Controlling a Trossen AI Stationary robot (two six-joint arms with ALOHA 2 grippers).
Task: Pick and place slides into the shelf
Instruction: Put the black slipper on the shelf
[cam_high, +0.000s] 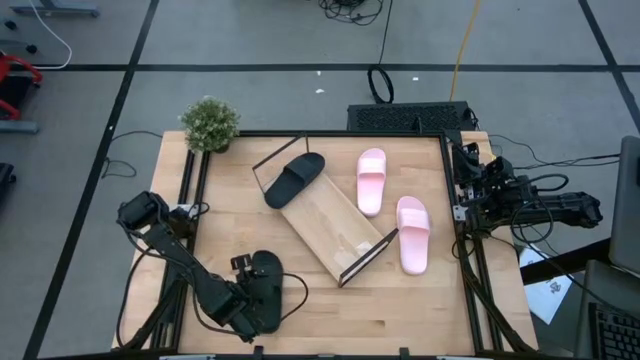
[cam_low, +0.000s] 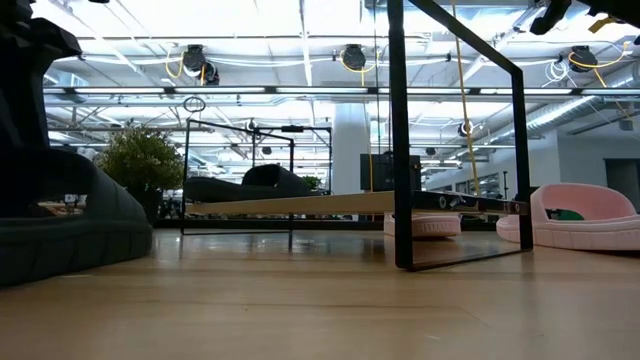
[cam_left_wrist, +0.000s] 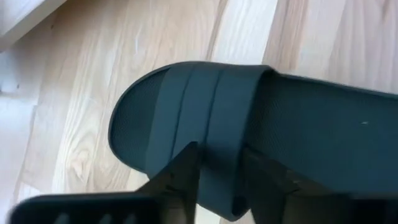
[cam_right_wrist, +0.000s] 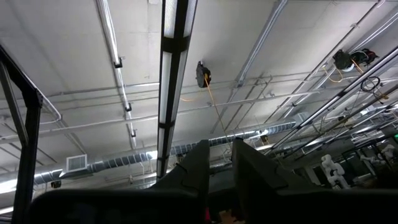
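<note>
One black slide (cam_high: 268, 290) lies on the table near its near-left corner, and my left gripper (cam_high: 247, 298) is closing on it from above. The other black slide (cam_high: 293, 179) rests on the far-left end of the shelf (cam_high: 325, 225), a light-wood board with black wire end frames set slantwise mid-table. Two pink slides (cam_high: 371, 180) (cam_high: 412, 232) lie on the table right of the shelf. My right gripper (cam_right_wrist: 221, 154) waits at the table's right edge, fingers together, pointing up at the ceiling. My left gripper (cam_left_wrist: 221, 169) has the black slide's wide strap (cam_left_wrist: 219, 134) between its two fingers (cam_left_wrist: 186, 171), near the strap's side end. It comes from above, slanting down, one finger over the middle of the band, the other at its rear, open edge. In the low view the slide's sole (cam_low: 70, 262) sits on the table.
A small potted plant (cam_high: 210, 124) stands at the table's far-left corner. A black frame runs round the table's edges (cam_high: 452, 215). Bare wood lies between the near-left slide and the shelf's near end (cam_high: 362, 260). Cables trail off the table's left and right sides.
</note>
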